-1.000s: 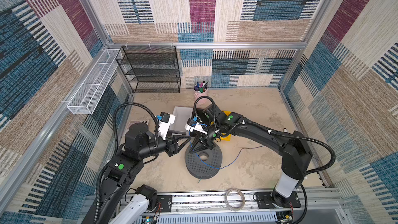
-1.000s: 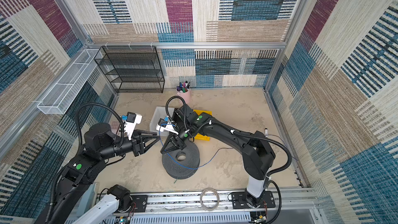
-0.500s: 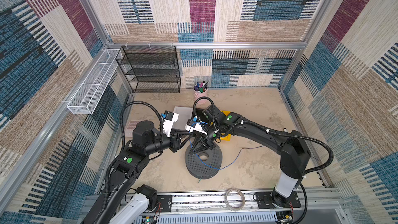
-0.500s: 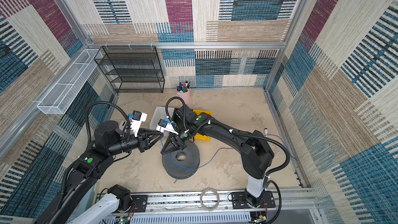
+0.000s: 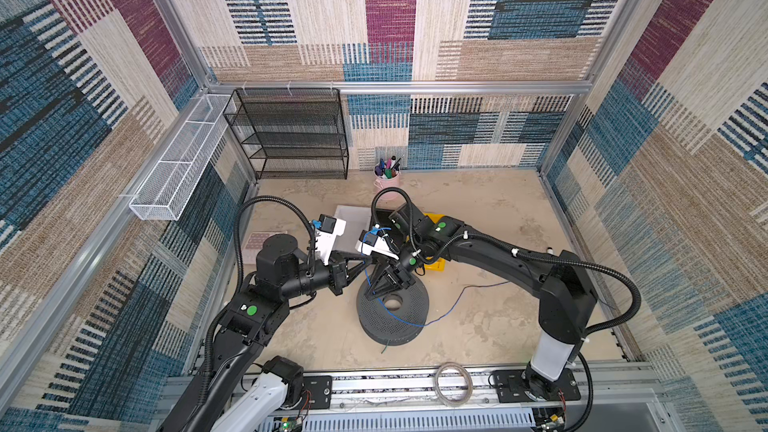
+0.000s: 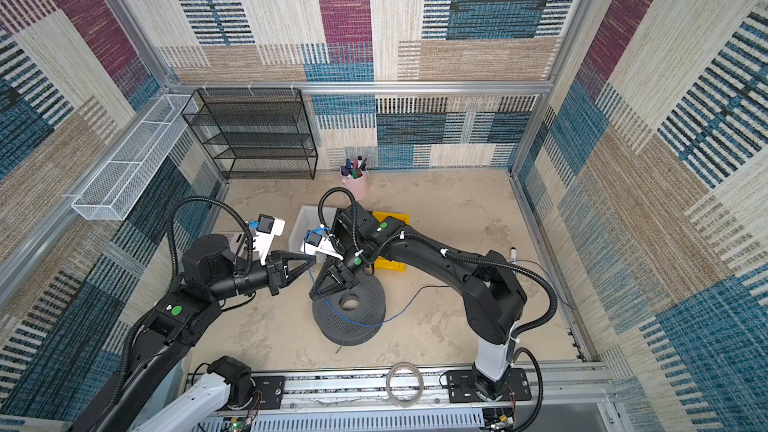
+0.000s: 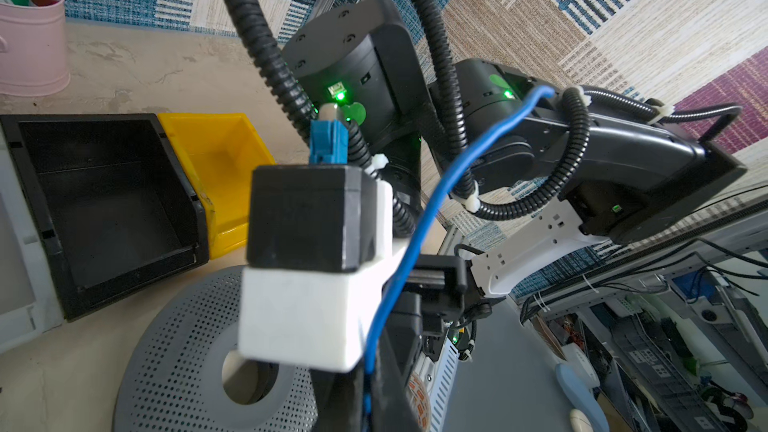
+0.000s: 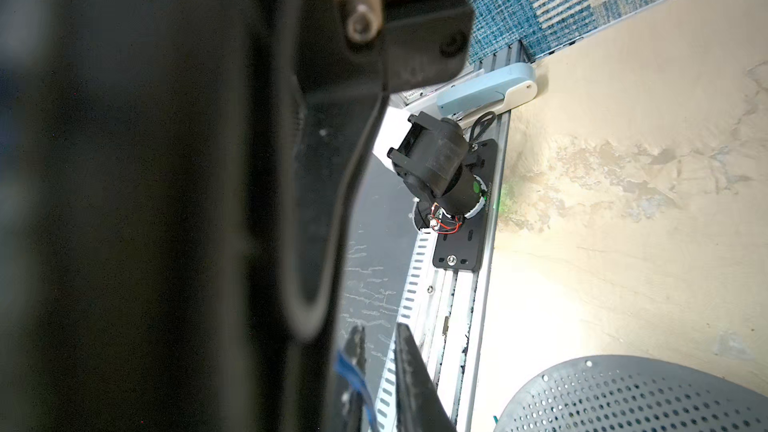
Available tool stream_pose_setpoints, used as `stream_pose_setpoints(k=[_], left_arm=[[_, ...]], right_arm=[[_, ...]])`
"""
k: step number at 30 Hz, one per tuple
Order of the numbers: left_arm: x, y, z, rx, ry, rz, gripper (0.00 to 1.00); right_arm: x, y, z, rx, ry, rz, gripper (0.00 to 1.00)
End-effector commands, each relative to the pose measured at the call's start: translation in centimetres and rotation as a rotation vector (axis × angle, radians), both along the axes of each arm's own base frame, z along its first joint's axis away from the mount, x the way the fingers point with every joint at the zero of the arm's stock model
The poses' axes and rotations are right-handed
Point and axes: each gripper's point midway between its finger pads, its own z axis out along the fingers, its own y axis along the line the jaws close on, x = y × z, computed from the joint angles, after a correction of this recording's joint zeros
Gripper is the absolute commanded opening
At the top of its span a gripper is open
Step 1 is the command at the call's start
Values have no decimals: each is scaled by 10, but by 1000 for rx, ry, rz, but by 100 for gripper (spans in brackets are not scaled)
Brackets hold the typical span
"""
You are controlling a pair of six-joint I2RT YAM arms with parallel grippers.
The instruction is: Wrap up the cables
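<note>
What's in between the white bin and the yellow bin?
A black bin sits between them, snug beside the yellow bin, with the white bin on its other side. The left wrist view shows it best.

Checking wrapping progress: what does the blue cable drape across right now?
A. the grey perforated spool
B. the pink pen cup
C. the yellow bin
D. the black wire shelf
A: in a top view the blue cable curves over the top of the grey perforated spool before trailing off its side.
</note>
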Motion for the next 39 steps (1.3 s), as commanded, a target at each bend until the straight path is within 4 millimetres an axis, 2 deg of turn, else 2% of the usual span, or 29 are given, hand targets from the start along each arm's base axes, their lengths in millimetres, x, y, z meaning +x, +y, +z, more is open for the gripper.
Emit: stream_pose_setpoints(k=[1,4,9,11,14,18,20,24,28,33,36,39], left_arm=[[7,8,-3,-13,41,85,0],[12,19,-8,-20,93,181,0],[18,48,-26,22,230,393,0],[21,59,-35,27,296,475,0],[21,63,-40,-6,350,522,0],[22,69,-40,-38,387,574,0],[22,68,-39,-57,408,579,0],[22,63,-36,-83,438,562,0],[20,62,-30,-92,427,551,0],[19,59,-29,-91,431,528,0],[18,56,-31,-92,438,516,0],[18,56,-31,-89,436,513,0]], right_arm=[[1,0,13,41,-73,-13,42],[11,-5,12,13,-159,-94,55],[41,-19,22,-26,-309,-324,70],[44,-24,31,-11,-341,-385,72],[50,-27,46,16,-407,-496,73],[40,-21,67,74,-485,-593,75],[32,-13,67,85,-505,-633,75],[21,13,46,32,-548,-681,75],[24,30,27,-35,-583,-703,75],[30,45,22,-47,-627,-712,73],[31,53,15,-63,-659,-699,61],[31,60,7,-85,-662,-682,44]])
